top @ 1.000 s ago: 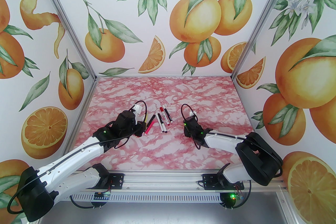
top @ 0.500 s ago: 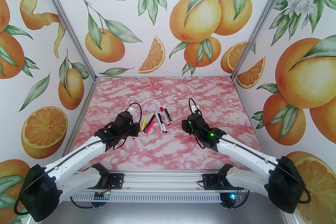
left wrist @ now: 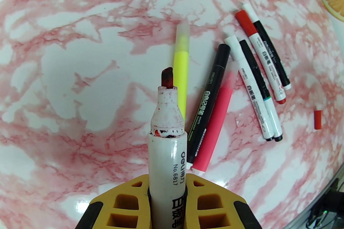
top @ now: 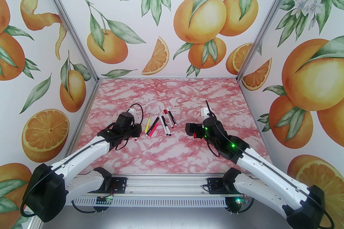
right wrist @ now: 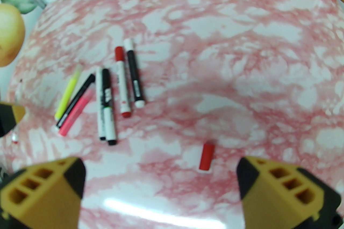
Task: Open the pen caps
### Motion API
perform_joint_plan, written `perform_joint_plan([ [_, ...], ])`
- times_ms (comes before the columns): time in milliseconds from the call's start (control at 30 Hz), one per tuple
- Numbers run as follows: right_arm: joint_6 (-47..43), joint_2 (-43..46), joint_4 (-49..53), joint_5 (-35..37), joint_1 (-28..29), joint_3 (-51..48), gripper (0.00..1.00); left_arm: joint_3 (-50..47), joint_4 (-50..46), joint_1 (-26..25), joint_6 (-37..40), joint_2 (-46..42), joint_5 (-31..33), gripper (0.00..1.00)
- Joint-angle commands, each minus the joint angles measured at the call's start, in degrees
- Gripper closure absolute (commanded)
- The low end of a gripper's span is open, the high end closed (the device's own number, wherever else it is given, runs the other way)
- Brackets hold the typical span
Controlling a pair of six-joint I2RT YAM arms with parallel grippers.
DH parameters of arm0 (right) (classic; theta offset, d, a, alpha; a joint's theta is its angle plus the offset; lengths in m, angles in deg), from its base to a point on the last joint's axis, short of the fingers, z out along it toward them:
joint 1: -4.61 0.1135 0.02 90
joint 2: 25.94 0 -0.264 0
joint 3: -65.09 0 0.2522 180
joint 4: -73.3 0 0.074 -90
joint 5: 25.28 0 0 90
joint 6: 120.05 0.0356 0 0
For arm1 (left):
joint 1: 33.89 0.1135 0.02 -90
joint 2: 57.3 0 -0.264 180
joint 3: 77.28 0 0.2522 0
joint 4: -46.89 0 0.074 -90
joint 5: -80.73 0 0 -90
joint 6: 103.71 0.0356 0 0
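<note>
While my left fingers [left wrist: 126, 195] clamp the uncapped white marker [left wrist: 166, 158], my right fingers [right wrist: 282, 190] stand wide apart, the red cap [right wrist: 206, 156] lying on the surface [right wrist: 215, 34] just ahead of them. I reckon lifting straight up avoids nudging it; then I set the marker down away from the capped pens [right wrist: 107, 99].

Bright, even overhead light washes the pink marbled surface [top: 166, 150], leaving only faint, soft shadows. A white glare streak crosses the glossy surface in the right wrist view, where the red pen cap [right wrist: 206, 156] looks blurred; both wrist views bow at the edges.
</note>
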Motion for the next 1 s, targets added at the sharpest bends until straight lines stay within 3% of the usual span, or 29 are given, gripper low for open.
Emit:
perform_joint_plan([
  [0, -0.8, 1.9, 0.6, -4.9, 0.4, 2.0, 0.00, 0.3, 1.7, 1.5, 2.0, 1.5, -1.9, 0.92],
  [300, -2.6, 3.6, -0.1, -11.4, 0.4, 1.2, 0.00, 2.5, 0.1, 4.0, 4.9, 5.7, -2.9, 0.92],
  [967, -1.5, 3.1, -1.3, -10.3, 0.4, -1.7, 0.00, 4.8, 7.6, 5.3, 7.9, 15.8, -0.4, 0.92],
])
